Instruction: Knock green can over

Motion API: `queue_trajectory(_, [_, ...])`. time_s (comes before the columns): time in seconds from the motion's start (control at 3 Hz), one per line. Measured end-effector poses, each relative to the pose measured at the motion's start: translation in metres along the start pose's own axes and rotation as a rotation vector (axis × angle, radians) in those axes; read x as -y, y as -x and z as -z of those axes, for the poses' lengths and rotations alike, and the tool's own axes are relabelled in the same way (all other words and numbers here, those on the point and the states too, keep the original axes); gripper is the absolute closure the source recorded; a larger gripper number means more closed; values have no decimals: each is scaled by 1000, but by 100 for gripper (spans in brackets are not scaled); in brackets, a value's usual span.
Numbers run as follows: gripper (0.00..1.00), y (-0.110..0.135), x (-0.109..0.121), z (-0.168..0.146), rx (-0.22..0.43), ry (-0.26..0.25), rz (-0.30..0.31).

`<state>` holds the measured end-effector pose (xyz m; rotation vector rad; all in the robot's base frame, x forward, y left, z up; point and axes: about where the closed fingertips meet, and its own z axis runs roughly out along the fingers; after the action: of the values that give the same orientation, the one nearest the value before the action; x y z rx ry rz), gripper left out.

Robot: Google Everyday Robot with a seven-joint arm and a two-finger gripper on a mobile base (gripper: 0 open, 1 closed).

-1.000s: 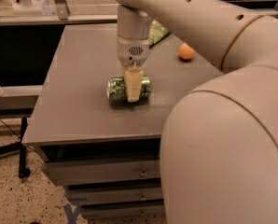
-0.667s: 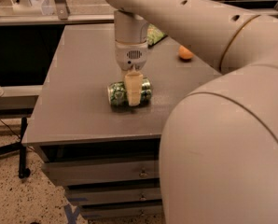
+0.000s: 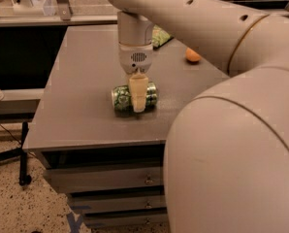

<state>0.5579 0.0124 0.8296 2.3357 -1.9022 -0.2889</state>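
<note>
The green can (image 3: 122,97) lies on its side on the grey table (image 3: 81,106), near the front middle, its silver end facing left. It has mottled green and white print. My gripper (image 3: 138,101) hangs straight down from the white arm, directly over and in front of the can's middle. Its cream finger (image 3: 137,90) crosses the can's body and hides part of it, its tip reaching down to the tabletop.
A flat green snack bag (image 3: 160,35) lies at the table's back, partly behind my arm. A small orange fruit (image 3: 192,55) sits at the back right. Drawers (image 3: 105,178) are under the table's front edge. My large white arm fills the right side.
The gripper and the can hold nearly the same place. The can lies on its side throughout.
</note>
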Motion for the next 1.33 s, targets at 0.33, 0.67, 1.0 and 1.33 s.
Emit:
queue_trajectory(0.33, [0,1,0,3,0,-4,-3])
queue_trajectory(0.67, [0,1,-1,3,0,-4,-3])
queue_trajectory(1.0, [0,3,-1,6,4,-23,-27])
queue_trajectory(1.33, [0,2,-3,10,15,-45,-66])
